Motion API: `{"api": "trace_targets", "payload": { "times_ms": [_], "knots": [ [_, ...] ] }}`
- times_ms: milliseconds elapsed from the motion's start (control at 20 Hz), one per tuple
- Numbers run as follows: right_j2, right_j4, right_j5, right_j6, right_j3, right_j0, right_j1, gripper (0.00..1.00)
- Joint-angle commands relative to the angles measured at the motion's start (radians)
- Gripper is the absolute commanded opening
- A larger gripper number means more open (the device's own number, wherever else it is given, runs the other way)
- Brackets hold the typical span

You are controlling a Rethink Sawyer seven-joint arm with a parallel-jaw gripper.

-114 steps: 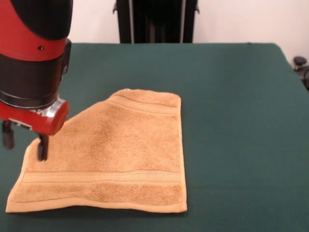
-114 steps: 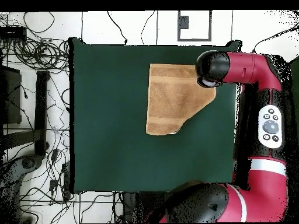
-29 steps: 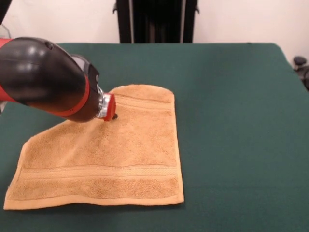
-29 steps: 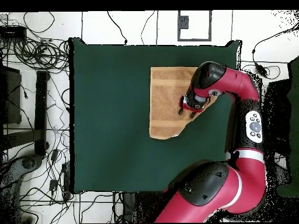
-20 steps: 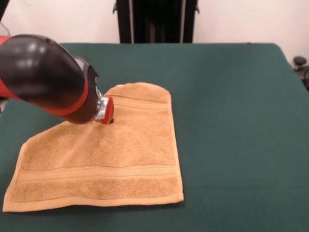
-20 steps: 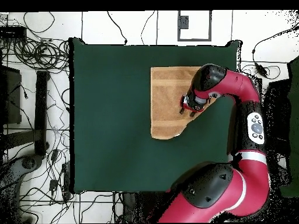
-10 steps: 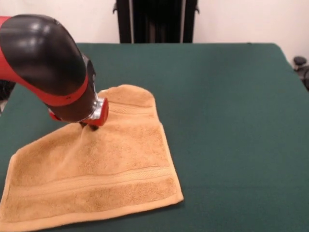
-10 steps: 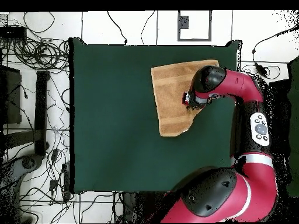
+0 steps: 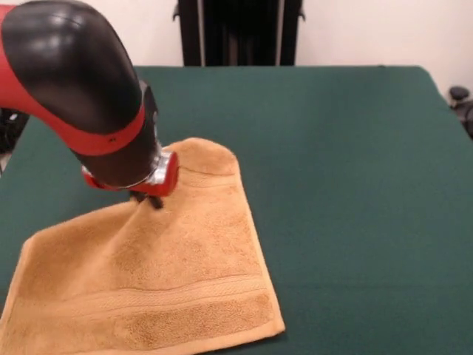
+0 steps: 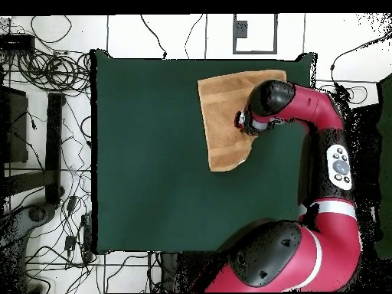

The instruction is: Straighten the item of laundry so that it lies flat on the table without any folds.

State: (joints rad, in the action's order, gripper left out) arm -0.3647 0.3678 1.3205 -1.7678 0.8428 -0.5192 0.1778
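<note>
The orange-tan towel [image 9: 177,274] lies on the dark green table [image 9: 347,148] at the front left, its near edge running off the picture's bottom. Its border band runs across near that edge. A diagonal edge runs along its far left side, where a corner looks folded in. My gripper [image 9: 148,198] comes down on the towel's upper left part and is shut on a pinch of cloth that rises to it. In the overhead view the towel [image 10: 223,115] lies near the table's [image 10: 153,153] top right corner, with the gripper [image 10: 241,122] at its right side and the arm hiding that edge.
The arm's thick red and black link [image 9: 74,81] hangs over the table's left side in the front view. The black pedestal [image 9: 238,29] stands beyond the far edge. Cables [image 10: 46,69] lie on the floor left of the table in the overhead view.
The gripper has moved toward the table's front edge in the front view and dragged the towel with it. The towel has turned and slid nearer the camera.
</note>
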Motion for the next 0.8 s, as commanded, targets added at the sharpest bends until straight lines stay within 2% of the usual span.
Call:
{"api": "trace_targets", "payload": {
  "times_ms": [50,150,300,600,800],
  "knots": [
    [-0.058,-0.364,0.198,-0.536,0.191,0.064,-0.019,0.0],
    [-0.043,-0.423,0.173,-0.562,0.215,0.078,-0.014,0.0],
    [-0.014,-0.459,0.158,-0.553,0.212,0.099,-0.015,0.0],
    [0.025,-0.476,0.144,-0.544,0.237,0.11,0.01,0.0],
    [0.033,-0.451,0.055,-0.489,0.282,0.103,0.034,0.0]
  ]
}}
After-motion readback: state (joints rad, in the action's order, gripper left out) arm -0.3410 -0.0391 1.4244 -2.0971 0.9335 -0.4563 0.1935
